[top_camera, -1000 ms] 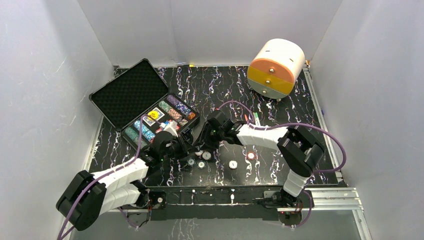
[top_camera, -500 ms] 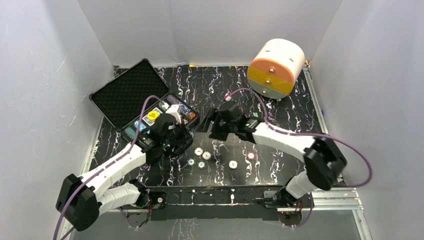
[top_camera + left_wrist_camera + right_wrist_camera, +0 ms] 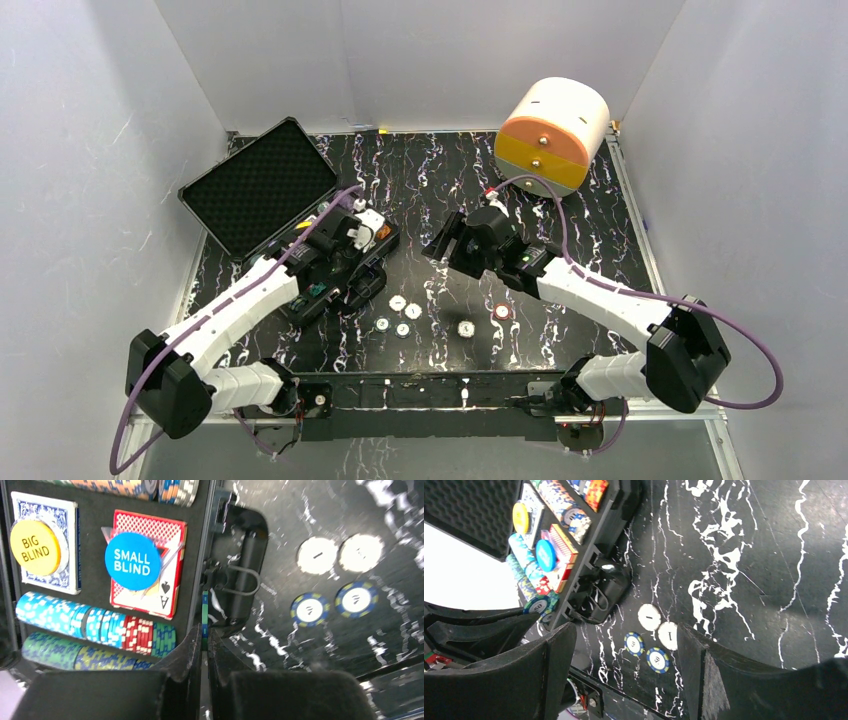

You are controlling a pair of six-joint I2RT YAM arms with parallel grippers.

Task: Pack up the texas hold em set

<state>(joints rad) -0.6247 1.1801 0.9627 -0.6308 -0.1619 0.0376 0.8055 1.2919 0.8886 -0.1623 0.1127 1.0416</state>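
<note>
Left gripper (image 3: 204, 632), centre-left of frame, pinching what seems a green-edged chip (image 3: 204, 611) by case (image 3: 196, 545); right gripper (image 3: 626, 632) wide open.

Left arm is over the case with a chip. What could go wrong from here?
1. The left pincer grips a green chip edge-on right above the front rim of the case; let go here, it may land outside on the table.
2. An ace pokes out askew under the blue button on the red deck; a dropped chip could knock it further.
3. Six loose chips lie beside the case, where a low arm swing might scatter them.
</note>
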